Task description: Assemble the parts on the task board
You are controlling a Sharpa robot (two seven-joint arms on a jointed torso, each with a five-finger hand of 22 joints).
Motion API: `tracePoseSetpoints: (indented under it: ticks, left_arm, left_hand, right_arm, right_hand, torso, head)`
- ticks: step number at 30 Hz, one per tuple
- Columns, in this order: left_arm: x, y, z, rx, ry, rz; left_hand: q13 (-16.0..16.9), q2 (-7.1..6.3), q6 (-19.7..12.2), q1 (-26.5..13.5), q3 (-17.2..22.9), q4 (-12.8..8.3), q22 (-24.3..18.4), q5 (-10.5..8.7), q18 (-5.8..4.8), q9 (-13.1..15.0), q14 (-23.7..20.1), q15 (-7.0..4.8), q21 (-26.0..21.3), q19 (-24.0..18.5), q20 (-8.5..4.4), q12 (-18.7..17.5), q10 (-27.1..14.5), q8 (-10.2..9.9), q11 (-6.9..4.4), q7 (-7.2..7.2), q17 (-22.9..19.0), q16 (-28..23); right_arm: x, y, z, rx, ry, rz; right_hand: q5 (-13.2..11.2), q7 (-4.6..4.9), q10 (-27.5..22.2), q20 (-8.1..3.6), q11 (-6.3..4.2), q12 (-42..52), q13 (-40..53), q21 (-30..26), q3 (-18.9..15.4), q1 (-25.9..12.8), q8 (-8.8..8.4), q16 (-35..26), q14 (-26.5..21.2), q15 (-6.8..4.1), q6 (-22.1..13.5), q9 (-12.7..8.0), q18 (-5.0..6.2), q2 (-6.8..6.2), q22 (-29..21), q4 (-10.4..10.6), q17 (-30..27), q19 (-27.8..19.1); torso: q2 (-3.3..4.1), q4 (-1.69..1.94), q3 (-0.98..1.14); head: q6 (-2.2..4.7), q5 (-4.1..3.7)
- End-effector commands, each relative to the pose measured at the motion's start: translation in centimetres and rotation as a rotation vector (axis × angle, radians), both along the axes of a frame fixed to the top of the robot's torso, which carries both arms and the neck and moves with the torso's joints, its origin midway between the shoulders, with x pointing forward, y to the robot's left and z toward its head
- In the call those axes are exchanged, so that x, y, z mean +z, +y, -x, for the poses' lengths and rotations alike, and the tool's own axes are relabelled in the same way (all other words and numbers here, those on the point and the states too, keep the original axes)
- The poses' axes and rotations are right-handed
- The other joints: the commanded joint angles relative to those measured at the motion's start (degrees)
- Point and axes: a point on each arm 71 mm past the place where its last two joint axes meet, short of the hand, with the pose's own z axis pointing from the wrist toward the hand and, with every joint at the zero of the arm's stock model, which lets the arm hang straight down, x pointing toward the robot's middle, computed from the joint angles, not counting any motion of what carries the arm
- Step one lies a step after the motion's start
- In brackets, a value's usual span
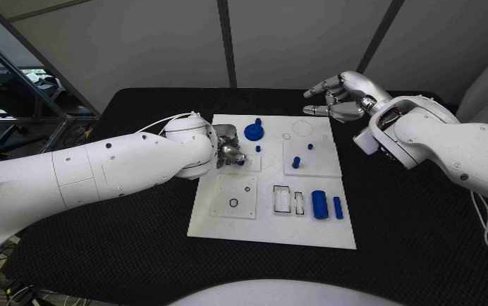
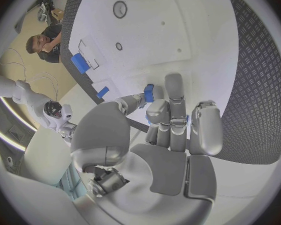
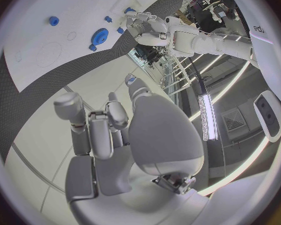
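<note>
Left hand (image 1: 228, 149): low over the task board (image 1: 273, 232) at its left edge, fingers pinching a small blue part (image 2: 149, 92) | Right hand (image 1: 340, 99): raised beyond the board's far right corner, fingers curled in, grasping nothing | Board: blue gear (image 1: 253, 132) at far middle, blue cylinder (image 1: 319, 204) near right, pegs between.

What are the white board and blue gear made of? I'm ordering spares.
The board looks like matte white plastic or painted sheet: flat, even, no glare. The gear looks like moulded or printed plastic: uniform saturated blue, dull surface. Neither can be confirmed by look alone.
</note>
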Motion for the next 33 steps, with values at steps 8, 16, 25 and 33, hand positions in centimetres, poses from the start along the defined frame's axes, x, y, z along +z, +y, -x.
tracePoseSetpoints:
  ticks: [8,16,25,33]
  left_arm:
    - [-0.31,-0.14,-0.12,0.0,0.015,-0.009]
    - [-0.35,-0.24,-0.26,0.002,0.015,-0.009]
    - [-0.4,-0.08,-0.38,0.007,0.015,-0.011]
    - [-0.39,-0.03,-0.52,0.015,0.008,-0.007]
  left_hand:
    - [0.37,0.25,1.13,-2.99,-3.09,-1.1,1.08,-0.15,-0.56,-1.2,0.41,-0.01,0.22,0.63,-0.01,0.97,0.45,0.08,-0.03,-0.45,0.34,-0.42]
    - [0.56,0.66,1.75,-4.01,-10.45,1.81,1.44,-0.09,-0.61,-2.21,0.48,0.04,0.2,0.85,-0.02,1.45,0.43,-0.08,0.08,-0.35,0.54,-0.65]
    - [0.68,1.15,1.96,-4.0,-14.05,3.36,1.66,-0.05,-0.64,-2.67,0.53,0.04,0.22,0.97,-0.02,1.7,0.47,-0.13,0.12,-0.33,0.67,-0.73]
    - [0.66,1.48,2.1,-4.1,-17.15,4.9,1.78,-0.04,-0.65,-3.02,0.55,0.06,0.18,1.03,-0.01,1.8,0.46,-0.15,0.15,-0.28,0.75,-0.84]
  right_arm:
    - [0.09,0.16,-0.05,0.008,-0.003,0.002]
    - [0.09,0.18,-0.06,0.008,-0.003,0.002]
    - [0.09,0.13,-0.08,0.004,-0.003,0.002]
    - [0.08,0.13,-0.1,0.002,-0.004,0.002]
  right_hand:
    - [-0.16,-0.15,-0.25,-0.19,-0.12,-0.19,-0.14,-0.41,-0.17,-0.79,0.17,-0.46,3.25,-0.45,-0.22,-0.05,1.09,-0.05,-0.2,0.32,3.8,-0.08]
    - [-0.17,-0.15,-0.31,-0.19,-0.11,-0.24,-0.23,-0.55,-0.34,-1.02,0.19,-0.56,3.22,-0.45,-0.24,-0.05,1.12,-0.06,-0.38,0.53,3.67,-0.14]
    - [-0.17,-0.15,-0.34,-0.19,-0.11,-0.27,-0.28,-0.69,-0.39,-1.09,0.19,-0.67,3.18,-0.45,-0.26,-0.05,1.17,-0.07,-0.61,0.6,3.5,-0.25]
    - [-0.17,-0.15,-0.41,-0.19,-0.11,-0.35,-0.38,-0.8,-0.49,-1.2,0.2,-0.77,3.15,-0.45,-0.29,-0.05,1.19,-0.09,-0.74,0.71,3.37,-0.31]
  torso:
    - [-0.05,0.0,0.0]
    - [-0.03,0.01,-0.01]
    - [-0.08,0.07,-0.02]
    - [-0.06,0.04,0.0]
  head:
    - [0.05,-0.15]
    - [0.14,-0.32]
    - [0.1,-0.36]
    - [0.14,-0.29]
